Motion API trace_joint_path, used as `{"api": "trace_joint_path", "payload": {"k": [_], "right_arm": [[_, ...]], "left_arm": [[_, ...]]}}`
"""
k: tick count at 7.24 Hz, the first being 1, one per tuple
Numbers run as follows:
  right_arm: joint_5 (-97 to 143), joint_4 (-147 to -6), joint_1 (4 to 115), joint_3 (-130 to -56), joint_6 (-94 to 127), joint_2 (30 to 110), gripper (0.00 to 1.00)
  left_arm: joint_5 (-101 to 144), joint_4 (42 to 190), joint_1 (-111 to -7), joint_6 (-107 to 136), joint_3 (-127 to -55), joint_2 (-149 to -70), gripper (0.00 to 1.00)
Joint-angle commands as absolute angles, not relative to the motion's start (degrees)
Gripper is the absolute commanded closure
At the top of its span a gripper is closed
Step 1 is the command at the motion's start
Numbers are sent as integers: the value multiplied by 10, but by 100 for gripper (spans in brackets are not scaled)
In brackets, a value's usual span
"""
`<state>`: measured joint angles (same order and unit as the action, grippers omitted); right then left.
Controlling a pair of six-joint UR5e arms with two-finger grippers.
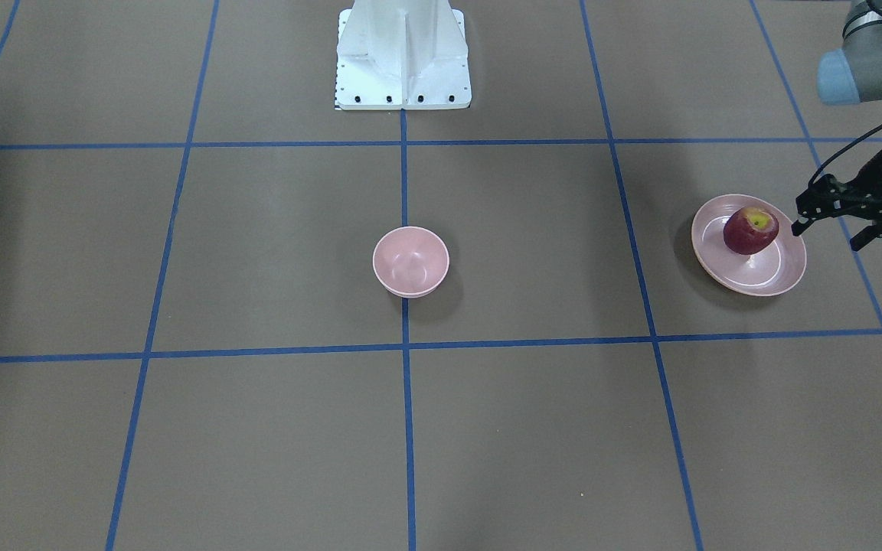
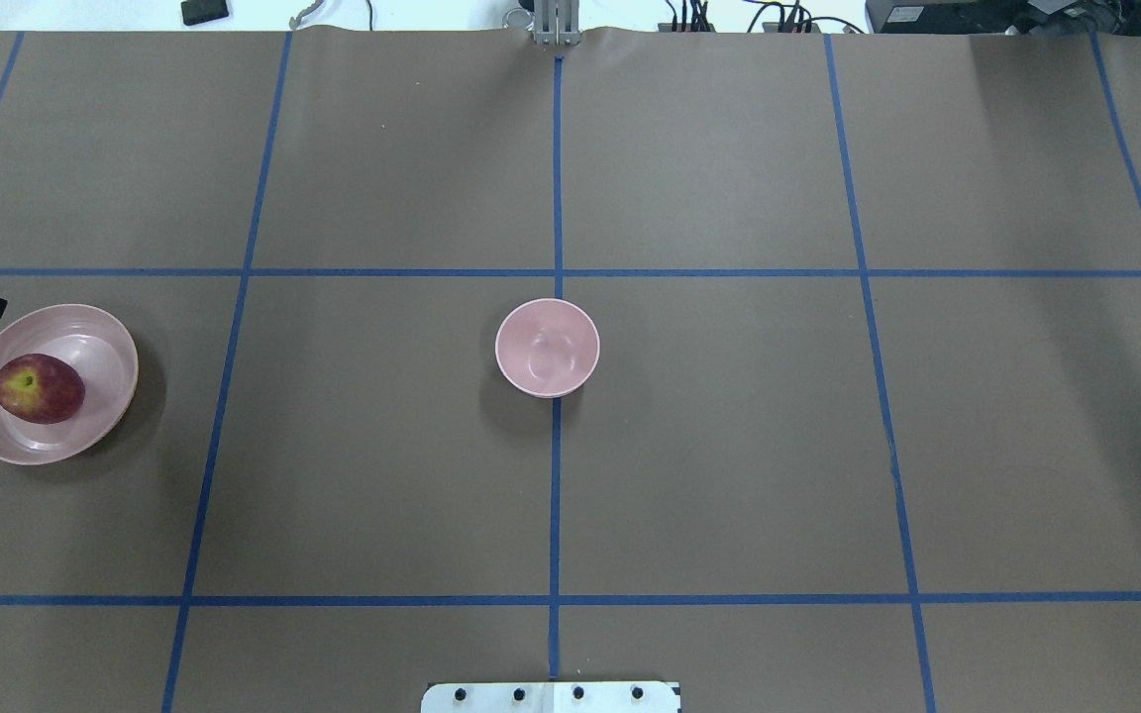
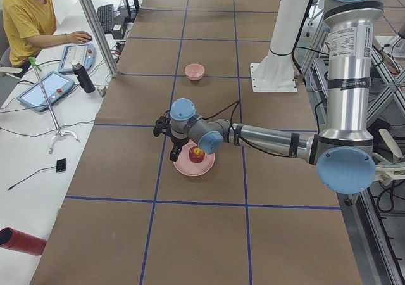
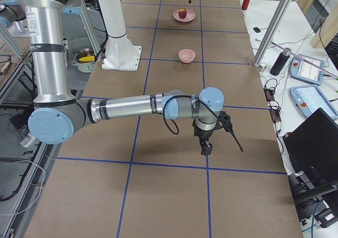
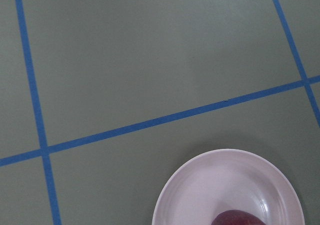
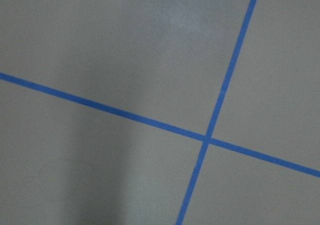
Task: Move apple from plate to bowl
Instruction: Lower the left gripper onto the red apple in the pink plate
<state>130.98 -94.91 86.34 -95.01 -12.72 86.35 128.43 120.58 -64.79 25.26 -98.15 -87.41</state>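
The dark red apple [image 1: 749, 231] lies on the shallow pink plate [image 1: 756, 282] at the table's left end; both also show in the overhead view, the apple [image 2: 39, 388] on the plate [image 2: 103, 342]. The small deep pink bowl [image 1: 410, 262] stands empty at the table's middle. My left gripper [image 1: 828, 236] hovers just outside the plate's outer rim, open and empty. The left wrist view shows the plate [image 5: 225, 185] and the top of the apple [image 5: 239, 218] at its bottom edge. My right gripper [image 4: 205, 144] shows only in the exterior right view, far from both; it is empty, but I cannot tell whether it is open.
The robot's white base [image 1: 403, 57] stands at the table's back centre. Blue tape lines [image 2: 557, 198] mark a grid on the brown table. A person [image 3: 25, 19] sits at a side desk with tablets and a bottle.
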Motion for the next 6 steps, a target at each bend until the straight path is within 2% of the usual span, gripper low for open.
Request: {"api": "trace_joint_path", "payload": {"k": [1, 6], "right_arm": [[1310, -949, 865, -947, -127, 867, 0], [1310, -949, 865, -947, -124, 872, 0]], "left_arm": [[1241, 1216, -596, 265, -983, -868, 1], [1239, 1215, -546, 283, -978, -853, 1]]}}
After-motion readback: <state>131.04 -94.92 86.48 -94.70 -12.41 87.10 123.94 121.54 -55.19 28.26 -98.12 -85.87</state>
